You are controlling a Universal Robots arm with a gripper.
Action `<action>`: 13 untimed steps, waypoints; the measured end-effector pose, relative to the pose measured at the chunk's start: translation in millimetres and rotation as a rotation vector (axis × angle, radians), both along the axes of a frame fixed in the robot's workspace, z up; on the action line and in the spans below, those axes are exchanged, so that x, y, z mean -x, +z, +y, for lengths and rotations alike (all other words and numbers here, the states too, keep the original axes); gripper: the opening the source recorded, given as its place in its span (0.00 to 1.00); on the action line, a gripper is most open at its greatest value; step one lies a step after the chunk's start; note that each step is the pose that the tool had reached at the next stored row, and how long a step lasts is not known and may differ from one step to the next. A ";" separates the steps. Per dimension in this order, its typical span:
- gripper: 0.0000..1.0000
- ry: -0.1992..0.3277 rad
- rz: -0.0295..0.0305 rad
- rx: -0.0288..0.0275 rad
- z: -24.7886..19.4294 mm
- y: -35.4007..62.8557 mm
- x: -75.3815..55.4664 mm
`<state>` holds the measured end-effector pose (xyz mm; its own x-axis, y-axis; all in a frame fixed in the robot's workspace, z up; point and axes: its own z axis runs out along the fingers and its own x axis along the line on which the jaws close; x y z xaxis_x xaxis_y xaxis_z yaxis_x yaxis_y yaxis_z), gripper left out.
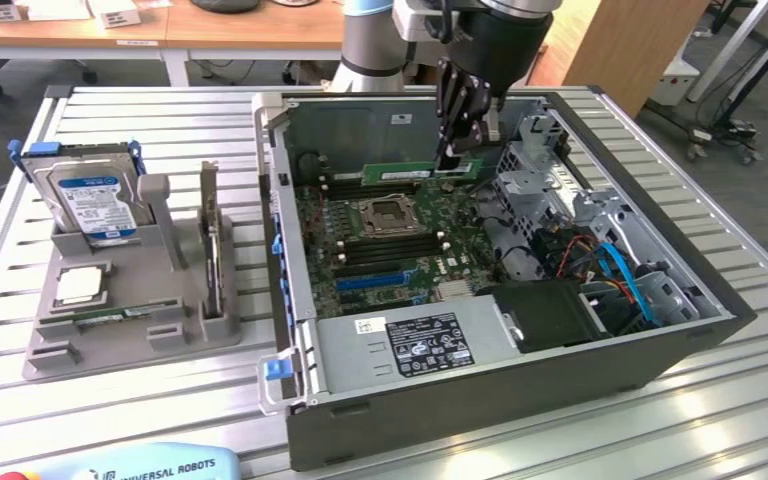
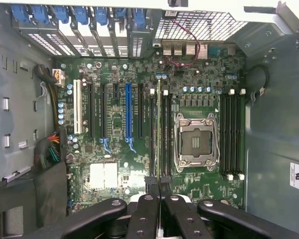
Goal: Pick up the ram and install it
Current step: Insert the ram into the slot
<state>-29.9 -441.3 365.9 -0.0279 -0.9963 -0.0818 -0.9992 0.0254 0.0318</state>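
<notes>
On the bench (image 1: pixel 731 420), the computer case (image 1: pixel 491 420) sits to the exterior view's right of the holder stand (image 1: pixel 131 325) bearing the hard drive (image 1: pixel 91 200), and inside it the ram (image 1: pixel 404 171) sits in the pincer (image 1: pixel 451 160) beside the processor socket (image 1: pixel 391 215)

the ram (image 1: pixel 404 170) is a long, narrow green board stick, standing on its long edge inside the open computer case (image 1: pixel 491 400), at the far part of the motherboard (image 1: pixel 357 250), just beyond the processor socket (image 1: pixel 391 215). it lies level, with its flat face showing in the exterior view. from the wrist view it is a thin line seen edge-on, among the black memory slots (image 2: pixel 167 134) beside the socket. the gripper (image 1: pixel 452 158) is closed on its upper edge. whether it sits fully in a slot i cannot tell.
</notes>
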 end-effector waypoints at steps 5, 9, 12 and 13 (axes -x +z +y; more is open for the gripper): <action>0.12 0.000 0.0000 0.0000 0.0 -4.9 0.0; 0.12 0.000 0.0000 0.0000 0.0 -9.3 0.0; 0.12 0.000 0.0000 0.0000 0.0 -12.4 0.0; 0.12 0.000 0.0000 0.0000 0.0 -13.4 0.0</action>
